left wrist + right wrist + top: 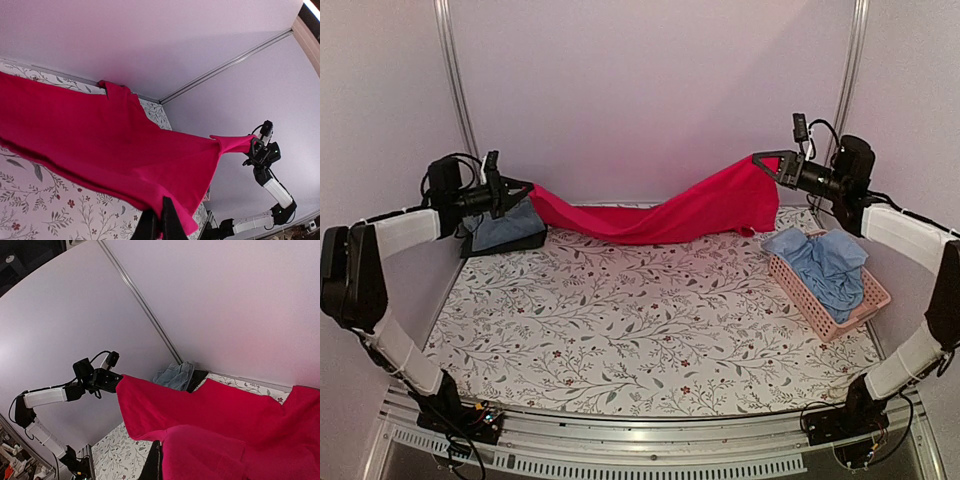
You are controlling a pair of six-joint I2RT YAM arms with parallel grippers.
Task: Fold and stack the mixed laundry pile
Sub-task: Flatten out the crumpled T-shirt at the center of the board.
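Note:
A bright red garment [660, 215] hangs stretched across the back of the table, held up at both ends and sagging in the middle onto the floral tablecloth [640, 320]. My left gripper [525, 188] is shut on its left corner. In the left wrist view the red cloth [100, 145] is pinched between the dark fingers [167, 220]. My right gripper [762, 160] is shut on the opposite corner, held higher. In the right wrist view the red cloth [225, 425] covers all but one finger [156, 462]. A light blue shirt [830, 262] lies crumpled in the pink basket [810, 308].
A folded blue-grey and dark stack [505, 230] lies at the back left corner, just under the left gripper, and shows in the right wrist view [175, 375]. The pink basket stands at the right edge. Pale walls close in the back and both sides.

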